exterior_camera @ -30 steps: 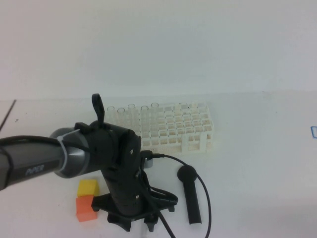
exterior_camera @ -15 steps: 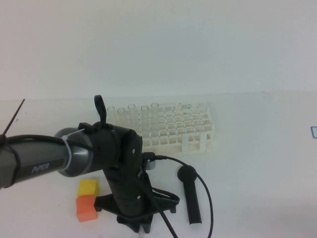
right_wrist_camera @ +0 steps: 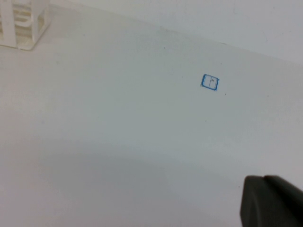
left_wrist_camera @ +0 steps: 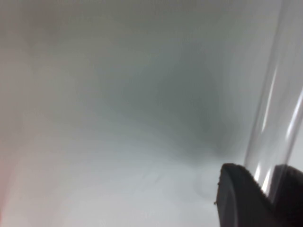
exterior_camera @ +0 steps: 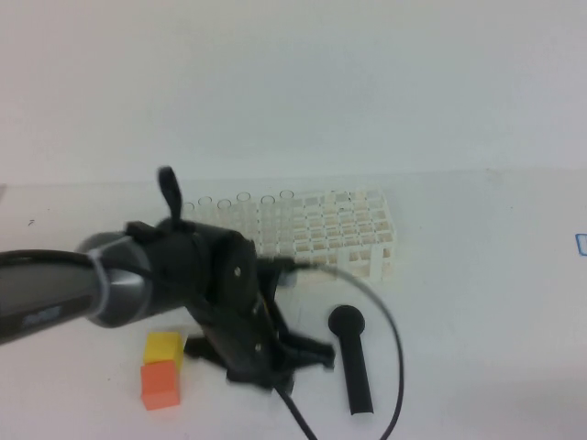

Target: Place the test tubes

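Observation:
A white test tube rack (exterior_camera: 335, 236) stands at the middle of the table, with several clear tubes (exterior_camera: 243, 207) upright in its left end. My left arm reaches in front of it, and its gripper (exterior_camera: 275, 365) points down at the table between the coloured blocks and a black tool. In the left wrist view a clear test tube (left_wrist_camera: 279, 94) runs between the black fingers (left_wrist_camera: 239, 194) of the left gripper (left_wrist_camera: 266, 183), which is shut on it. My right gripper (right_wrist_camera: 263, 189) hovers over bare table off to the right, shut and empty, and does not show in the high view.
A yellow block (exterior_camera: 163, 347) and an orange block (exterior_camera: 159, 385) lie at the front left. A black handled tool (exterior_camera: 354, 359) lies at the front, right of the left gripper, with a cable looping round it. A small blue square mark (right_wrist_camera: 209, 82) sits on the table's right side.
The left wrist has swung and shifted a little right and away from the front edge, toward the rack. It is blurred by motion.

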`<state>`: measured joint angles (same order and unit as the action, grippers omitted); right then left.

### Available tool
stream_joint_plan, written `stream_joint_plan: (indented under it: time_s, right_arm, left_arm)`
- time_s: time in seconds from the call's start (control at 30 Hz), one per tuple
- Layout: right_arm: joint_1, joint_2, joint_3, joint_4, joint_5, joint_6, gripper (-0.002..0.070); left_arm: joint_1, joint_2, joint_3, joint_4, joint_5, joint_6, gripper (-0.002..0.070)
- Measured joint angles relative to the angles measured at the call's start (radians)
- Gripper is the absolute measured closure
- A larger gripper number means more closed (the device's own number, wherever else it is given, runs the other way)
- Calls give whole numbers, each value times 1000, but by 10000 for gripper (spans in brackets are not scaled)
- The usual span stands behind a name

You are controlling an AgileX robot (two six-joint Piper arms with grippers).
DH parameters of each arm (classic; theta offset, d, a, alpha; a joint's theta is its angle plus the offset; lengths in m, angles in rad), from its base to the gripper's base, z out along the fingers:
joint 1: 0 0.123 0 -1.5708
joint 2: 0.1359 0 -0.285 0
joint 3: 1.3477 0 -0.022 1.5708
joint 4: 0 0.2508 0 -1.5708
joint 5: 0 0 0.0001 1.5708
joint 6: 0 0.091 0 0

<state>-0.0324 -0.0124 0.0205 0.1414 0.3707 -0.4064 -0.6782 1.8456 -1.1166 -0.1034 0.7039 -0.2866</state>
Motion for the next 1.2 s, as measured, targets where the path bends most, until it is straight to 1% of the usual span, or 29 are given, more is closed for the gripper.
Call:
stream_joint_plan:
  time_s: [0.13,0.3,0.37,0.47,0.6,0.7,0.83,0.9,0.93,1.0,1.1,1.17,1.2]
  right_arm:
    - [0,0,0,0,0,0,678]
    - [0,0,0,0,0,0,678]
    - [0,0,0,0,0,0,678]
    - [0,0,0,0,0,0,678]
    - [0,0,0,0,0,0,678]
    - [0,0,0,0,0,0,678]
    - [0,0,0,-8,-6,-14,678]
    - [0,0,2,15,-31,-14,678]
    - [0,0,6,63,-57,-1,678]
    - [0,0,8,233,-115,38,678]
    - [0,0,8,489,-192,68,678]
    - [0,0,9,579,-242,67,678]
    - [0,0,9,606,-267,58,678]
  left_arm:
    - [0,-104,0,-11,-199,140,564]
    - [0,-204,0,-92,-357,350,564]
    - [0,-235,0,-133,-382,441,564]
    - [0,-279,10,-195,-405,532,564]
    - [0,-340,69,-295,-512,616,564]
    - [0,-380,115,-376,-552,690,564]
    - [0,-395,177,-513,-542,873,564]
    - [0,-399,202,-610,-529,988,564]
    - [0,-399,215,-680,-519,1068,564]
    - [0,-399,234,-863,-496,1245,564]
    - [0,-399,242,-1194,-399,1622,564]
    - [0,-399,242,-1447,-299,1891,564]
    - [0,-399,242,-1537,-263,1997,564]
